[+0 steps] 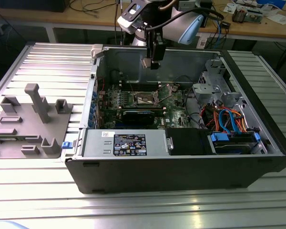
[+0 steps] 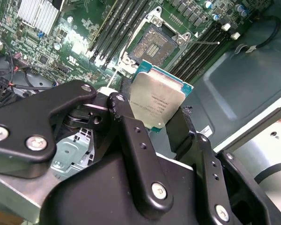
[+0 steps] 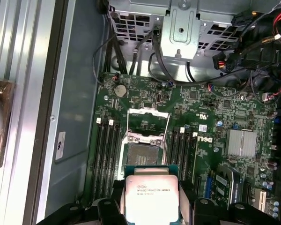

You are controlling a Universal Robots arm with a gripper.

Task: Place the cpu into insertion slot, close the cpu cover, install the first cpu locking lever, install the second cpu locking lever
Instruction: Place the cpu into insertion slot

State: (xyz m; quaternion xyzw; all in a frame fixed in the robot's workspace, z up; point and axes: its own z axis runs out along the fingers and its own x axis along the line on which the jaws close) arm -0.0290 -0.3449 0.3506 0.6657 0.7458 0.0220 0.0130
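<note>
The cpu (image 2: pixel 157 101) is gripped by the end effector (image 2: pixel 151 108). Its two black fingers (image 2: pixel 126 126) are clamped on opposite edges of the chip. The silver lid is seen face-on in both wrist views, w/ a green edge showing along one side. In the exterior view the end effector (image 1: pixel 155 59) is seen hanging inside the open PC case (image 1: pixel 181 174), above the green board (image 1: pixel 174 102), w/ the cpu held in the air & well clear of the board. The insertion slot (image 3: pixel 143 152) is seen uncovered: dark contact field exposed, silver rim round it. The cpu cover (image 3: pixel 147 111) is swung up off the slot, w/ the board visible thru its window. The slot is flanked by black RAM slots (image 3: pixel 105 150) on both sides. In the first wrist view the cpu is seen near the slot but apart from it. A finned heatsink (image 3: pixel 242 143) is mounted further off on the board. The case is laid on its side on a slatted metal worktop (image 1: pixel 47 62). A grey moulded fixture (image 1: pixel 28 119) is set on the worktop at the exterior view's left, just beside the case.
</note>
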